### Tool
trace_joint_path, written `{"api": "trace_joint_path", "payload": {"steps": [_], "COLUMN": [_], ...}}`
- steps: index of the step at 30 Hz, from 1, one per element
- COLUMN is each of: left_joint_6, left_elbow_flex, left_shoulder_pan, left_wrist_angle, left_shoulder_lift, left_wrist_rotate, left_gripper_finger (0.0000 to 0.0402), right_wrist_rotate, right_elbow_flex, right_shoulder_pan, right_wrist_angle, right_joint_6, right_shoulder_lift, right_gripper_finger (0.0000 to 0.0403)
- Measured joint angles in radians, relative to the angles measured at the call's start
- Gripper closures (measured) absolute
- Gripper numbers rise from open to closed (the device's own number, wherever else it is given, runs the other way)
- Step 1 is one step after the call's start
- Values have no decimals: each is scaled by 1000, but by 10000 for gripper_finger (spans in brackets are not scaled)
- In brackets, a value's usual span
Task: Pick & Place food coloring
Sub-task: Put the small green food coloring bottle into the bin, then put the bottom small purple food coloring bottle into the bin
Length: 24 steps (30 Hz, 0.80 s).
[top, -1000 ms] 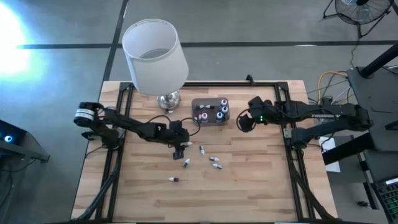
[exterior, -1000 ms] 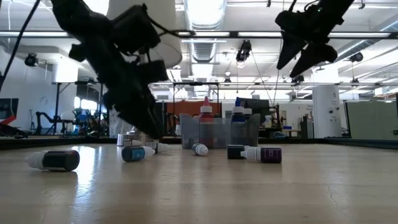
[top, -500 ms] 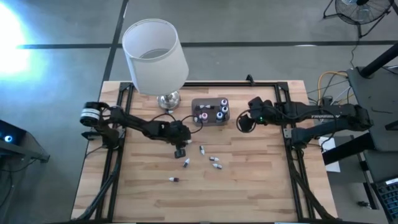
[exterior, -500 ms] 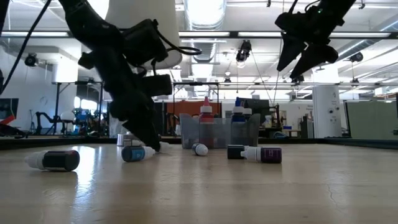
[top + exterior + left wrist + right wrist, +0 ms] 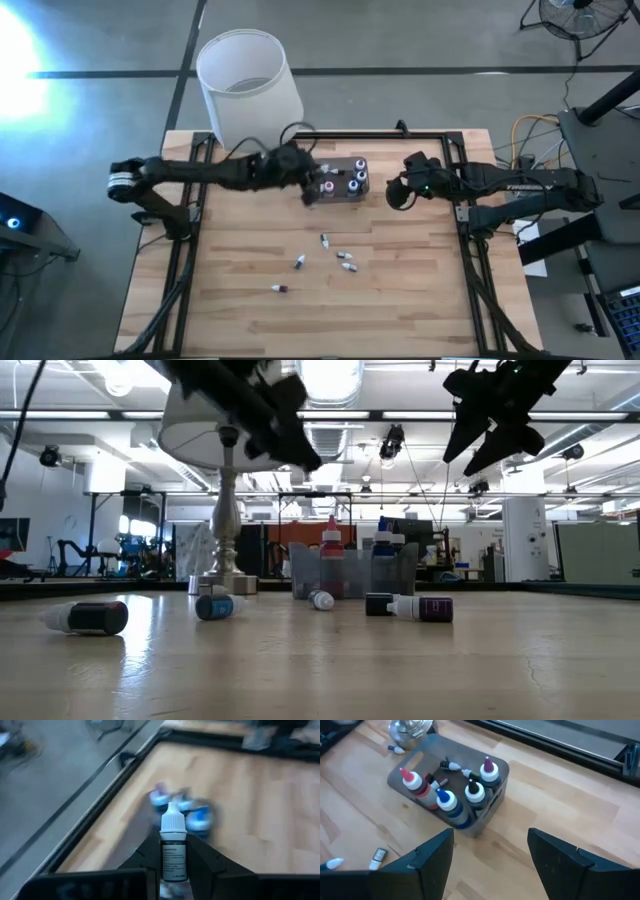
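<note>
My left gripper (image 5: 308,190) hangs in the air at the left end of the translucent grey box (image 5: 340,192), shut on one small food coloring bottle (image 5: 173,855) with a dark labelled body and a white cap. Several more bottles stand upright in the box (image 5: 501,770). Several others lie on their sides on the wooden table, among them one (image 5: 323,240) near the middle and one (image 5: 85,617) close to the low camera. My right gripper (image 5: 395,192) hovers open just right of the box, with nothing between its fingers (image 5: 432,857). My left gripper pinches the bottle's lower body (image 5: 172,870) between its two fingers (image 5: 145,862). The bottle lies along the fingers, and its white cap (image 5: 173,822) sticks out past their tips. It is lifted clear of the table, over the box's left end.
A white-shaded lamp (image 5: 248,90) on a chrome base (image 5: 225,582) stands at the far left of the table, close behind my left arm. Black rails (image 5: 465,215) run along the table's edges. The near half of the tabletop holds only a few loose bottles.
My left gripper has shut on a bottle lying on the table among the loose ones. It has risen with it and swung toward the far edge and to the right, up to the box's left end. The bottle is now clear of the table.
</note>
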Motion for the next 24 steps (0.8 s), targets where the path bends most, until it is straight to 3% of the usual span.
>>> {"api": "trace_joint_path", "payload": {"steps": [5, 10, 18, 24], "left_joint_6": [-49, -67, -52, -136], "left_elbow_flex": [49, 90, 101, 97], "left_shoulder_pan": [128, 146, 59, -60], "left_wrist_angle": [28, 16, -67, -139], "left_shoulder_lift": [137, 212, 130, 19], "left_wrist_rotate": [3, 16, -47, -91], "left_gripper_finger": [351, 315, 273, 271], "right_wrist_rotate": [-16, -101, -118, -274], "right_elbow_flex": [0, -1, -4, -8], "right_shoulder_pan": [6, 28, 92, 166], "right_wrist_angle": [27, 31, 58, 150], "right_joint_6": [1, 18, 17, -83], "right_shoulder_lift": [10, 52, 149, 296], "right_gripper_finger": [151, 133, 106, 107]}}
